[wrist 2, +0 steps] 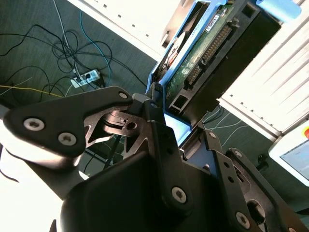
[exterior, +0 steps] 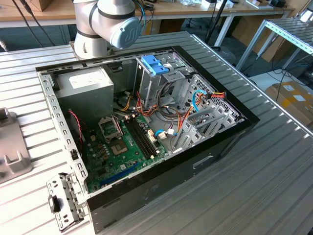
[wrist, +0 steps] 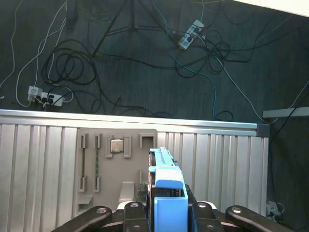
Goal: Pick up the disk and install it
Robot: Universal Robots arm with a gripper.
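Between the fingers of the gripper [wrist 2: 181, 113] in the second wrist view, the disk [wrist 2: 217, 53] sits clamped at one end, its long axis pointing straight out from the palm, blue tab farthest

The exterior view looks steeply down from mid-distance on the open computer case [exterior: 146, 127] on the ribbed table [exterior: 274, 161]. Both wrist views sit close behind the gripper [wrist: 169, 209] (almost against it), sharing the disk [wrist: 169, 181], the tabletop and the cable-strewn floor [wrist: 145, 63].
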